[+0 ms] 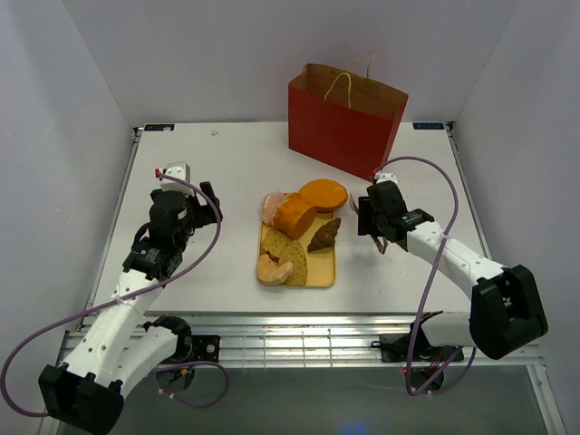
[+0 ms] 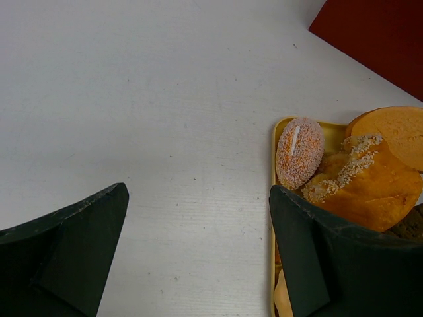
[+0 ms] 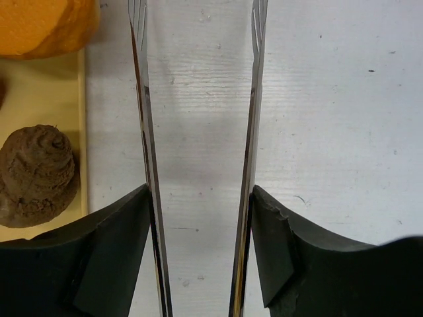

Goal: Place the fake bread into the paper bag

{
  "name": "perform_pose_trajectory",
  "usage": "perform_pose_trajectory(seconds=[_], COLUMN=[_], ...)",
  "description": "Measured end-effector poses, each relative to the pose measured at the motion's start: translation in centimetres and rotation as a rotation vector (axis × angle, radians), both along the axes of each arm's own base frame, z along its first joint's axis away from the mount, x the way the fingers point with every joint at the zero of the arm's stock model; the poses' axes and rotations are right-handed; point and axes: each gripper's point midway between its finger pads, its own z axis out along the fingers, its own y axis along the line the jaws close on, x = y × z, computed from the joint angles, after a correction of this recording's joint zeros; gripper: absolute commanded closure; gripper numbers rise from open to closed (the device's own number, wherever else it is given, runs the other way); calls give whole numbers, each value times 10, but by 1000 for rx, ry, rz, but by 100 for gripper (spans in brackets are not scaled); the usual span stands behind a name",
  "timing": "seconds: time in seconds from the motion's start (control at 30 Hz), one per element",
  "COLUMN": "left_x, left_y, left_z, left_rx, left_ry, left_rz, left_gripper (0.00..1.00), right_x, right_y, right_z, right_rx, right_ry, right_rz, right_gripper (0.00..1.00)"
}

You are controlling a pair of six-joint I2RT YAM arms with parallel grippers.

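White table carries one yellow tray holding perhaps six bread pieces. One croissant lies diagonally, far end toward one upright red bag. Empty, the left gripper gapes; the right gripper clamps one pair of tongs.

The white table is carrying two items directly: the red paper bag is standing upright near the far edge, right of centre, and a yellow tray is lying flat mid-table, on the near side of the bag. The orange round bun is overhanging the tray's far right corner; contact with the tabletop is unclear.
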Motion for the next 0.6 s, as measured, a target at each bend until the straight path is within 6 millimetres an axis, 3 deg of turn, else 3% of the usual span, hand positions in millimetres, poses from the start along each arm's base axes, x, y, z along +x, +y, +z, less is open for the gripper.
perform_pose_trajectory(seconds=[0.37, 0.6], left_x=[0, 0], left_y=[2, 3], left_z=[0, 0], left_rx=[5, 6], left_ry=[-2, -3], left_rz=[13, 17], left_gripper=[2, 2], right_x=[-14, -25], right_y=[-9, -12], right_z=[24, 53], right_rx=[-10, 32], right_ry=[-16, -76], right_rz=[5, 13], right_gripper=[35, 37])
